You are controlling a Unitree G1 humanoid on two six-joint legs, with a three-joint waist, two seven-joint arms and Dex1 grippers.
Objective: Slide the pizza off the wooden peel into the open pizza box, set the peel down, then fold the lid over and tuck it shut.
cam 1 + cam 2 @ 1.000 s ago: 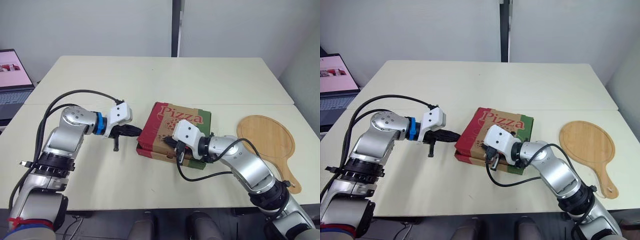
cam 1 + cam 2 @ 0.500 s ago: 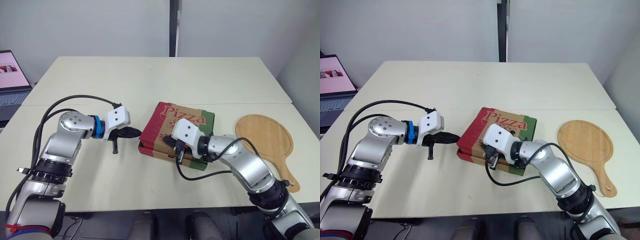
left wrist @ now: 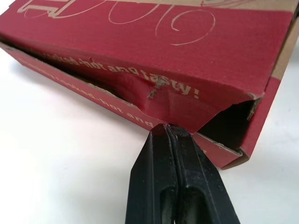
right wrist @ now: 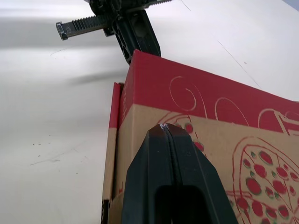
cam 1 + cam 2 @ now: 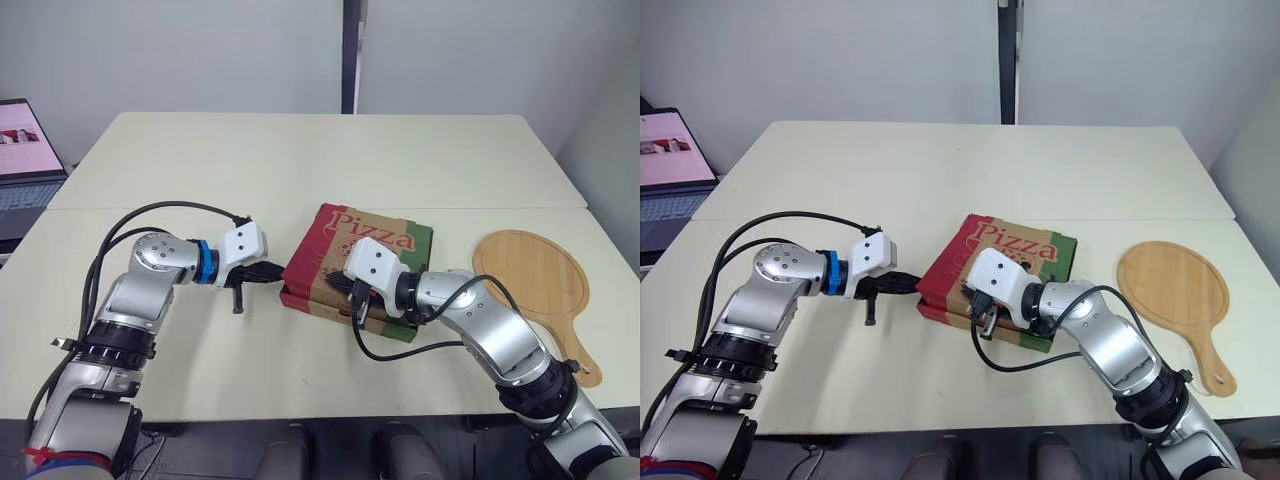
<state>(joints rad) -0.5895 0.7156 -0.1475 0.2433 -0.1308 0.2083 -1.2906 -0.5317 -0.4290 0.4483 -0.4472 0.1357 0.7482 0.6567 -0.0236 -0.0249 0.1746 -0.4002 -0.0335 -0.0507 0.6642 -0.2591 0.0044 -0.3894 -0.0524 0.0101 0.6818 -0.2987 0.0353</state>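
Observation:
The pizza box [image 5: 385, 240] lies at the table's middle with its printed lid folded down. Its red side flap [image 3: 154, 42] bulges out, leaving a gap at the corner. My left gripper [image 5: 276, 272] is shut, its tips [image 3: 167, 129] touching that flap on the box's left side. Also shut, my right gripper [image 5: 345, 288] presses its tips [image 4: 166, 127] on the lid near the front left corner. The round wooden peel [image 5: 535, 275] lies flat on the table to the right of the box, with nothing on it.
A laptop [image 5: 22, 150] with a lit screen sits beyond the table's left edge. A seam [image 5: 180, 208] runs across the table behind the box. The peel's handle [image 5: 580, 355] reaches toward the front right edge.
My left arm has pushed to the right, bringing its shut fingers against the box's side flap. The box has shifted slightly right. My right gripper stays on the lid.

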